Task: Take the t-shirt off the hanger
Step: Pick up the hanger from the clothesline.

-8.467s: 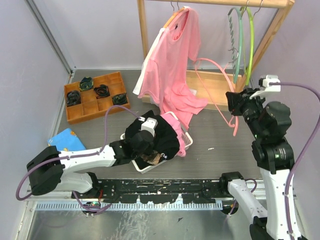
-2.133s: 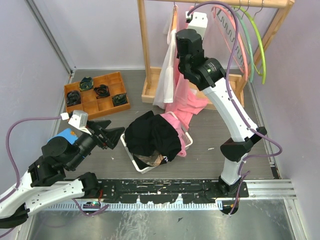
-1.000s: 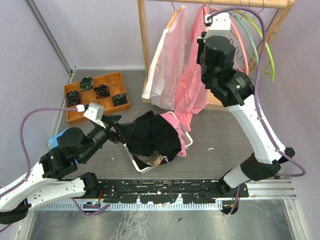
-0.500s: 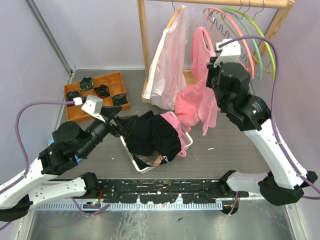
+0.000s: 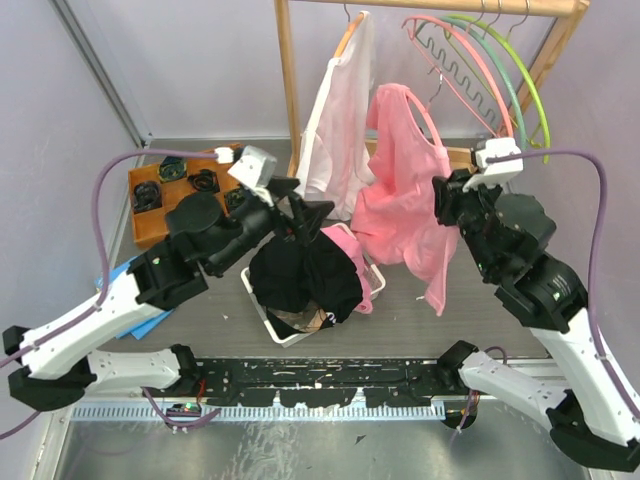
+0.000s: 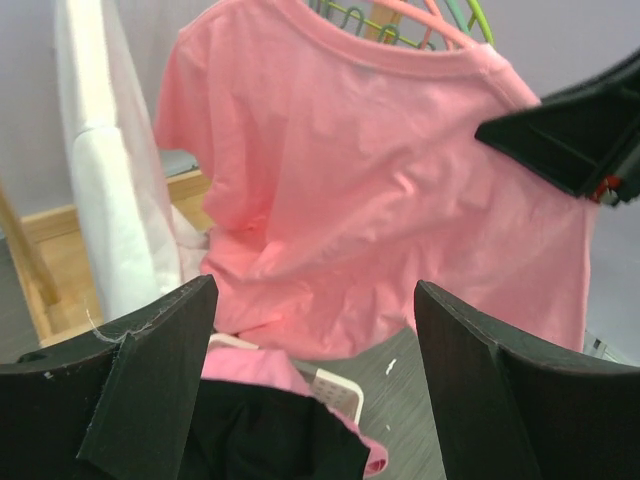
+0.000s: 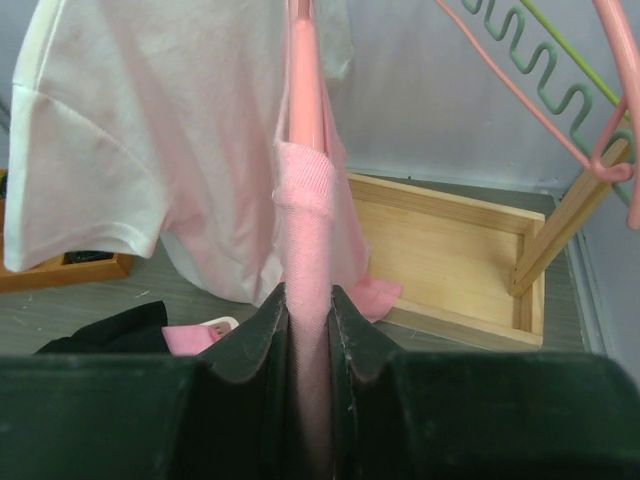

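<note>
A pink t-shirt (image 5: 400, 205) hangs on a pink hanger (image 5: 432, 125), held in the air in front of the wooden rack (image 5: 287, 60). My right gripper (image 5: 443, 195) is shut on the hanger's arm through the shirt's shoulder. In the right wrist view the jaws pinch the cloth-covered hanger (image 7: 305, 90) at my right gripper (image 7: 308, 300). My left gripper (image 5: 310, 203) stands open just left of the shirt. In the left wrist view the t-shirt (image 6: 390, 190) fills the space beyond my open left gripper (image 6: 315, 295), with nothing between the fingers (image 6: 160, 370).
A white t-shirt (image 5: 335, 120) hangs on the rack, just left of the pink one. Several bare hangers (image 5: 490, 70) hang at the rack's right. A white basket (image 5: 375, 275) heaped with black and pink clothes sits below. An orange compartment tray (image 5: 170, 215) lies at the left.
The right arm has carried the hanger and pink t-shirt down off the rail and out to the front right. The left arm has risen towards the shirt, its jaws open.
</note>
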